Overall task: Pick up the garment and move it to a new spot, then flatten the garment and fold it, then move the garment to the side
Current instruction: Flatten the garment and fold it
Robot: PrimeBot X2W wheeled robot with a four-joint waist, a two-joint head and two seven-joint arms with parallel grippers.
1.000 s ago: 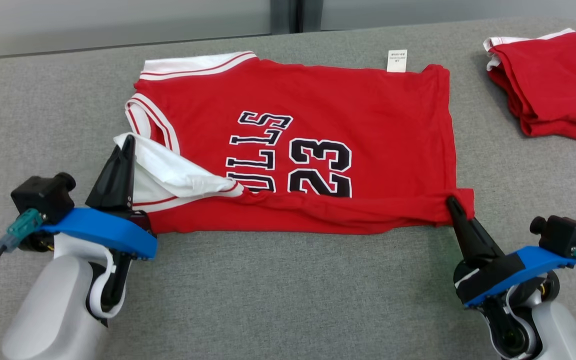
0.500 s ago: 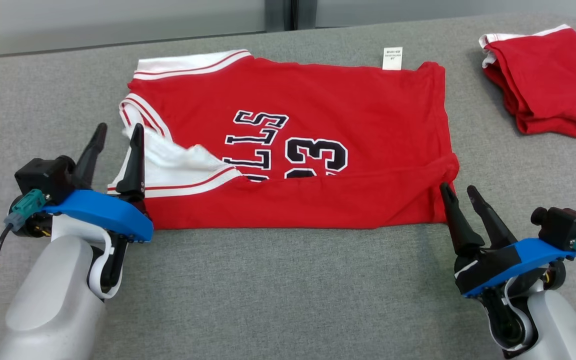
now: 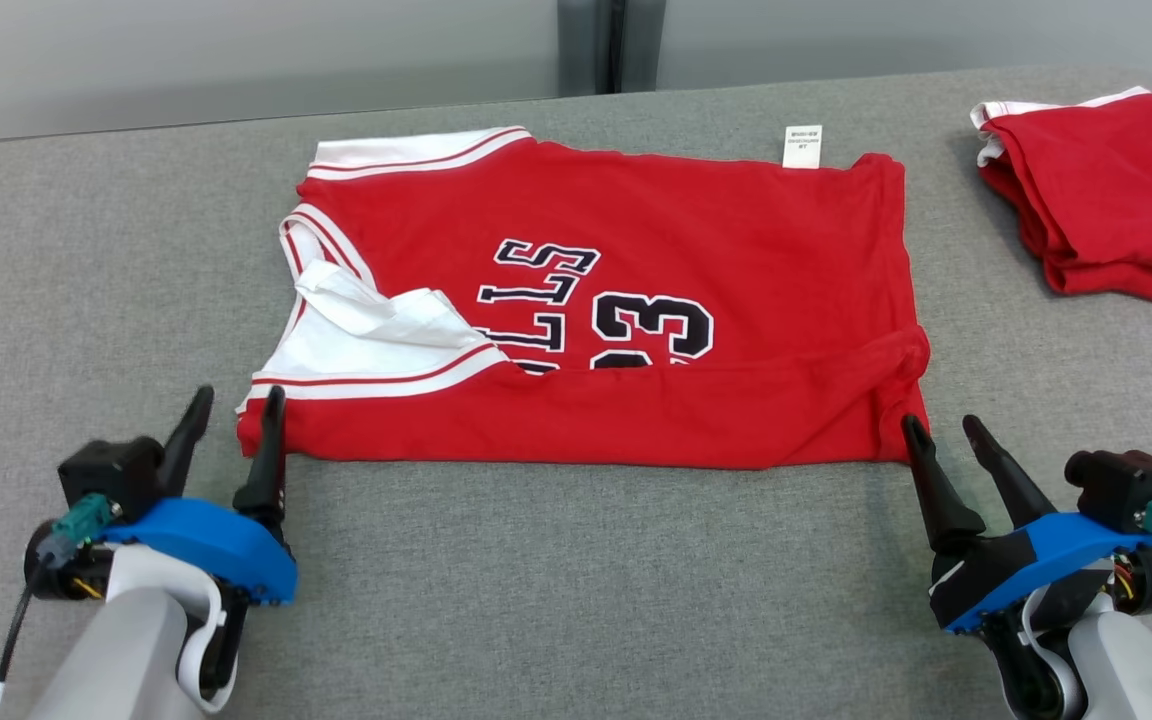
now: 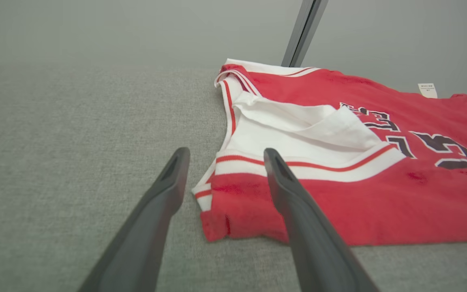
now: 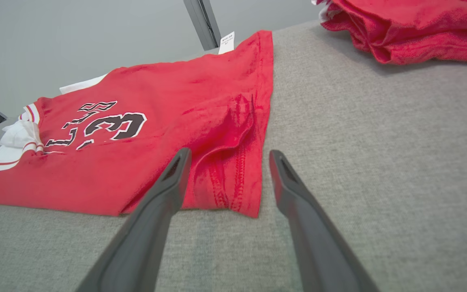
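Note:
A red jersey with white trim and the number 23 lies on the grey table, its near edge folded up over the lettering. My left gripper stands open just off the jersey's near left corner, holding nothing. My right gripper is open at the near right corner, also free of the cloth. A white inner panel shows rumpled at the left armhole. A small white tag sticks out at the far edge.
A second red garment lies bunched at the far right of the grey fabric table. A wall with a dark vertical strip stands behind the table.
Both grippers opened and let go of the jersey's near edge, then drew back toward me. The folded edge now rests on the jersey. The head camera shifted slightly.

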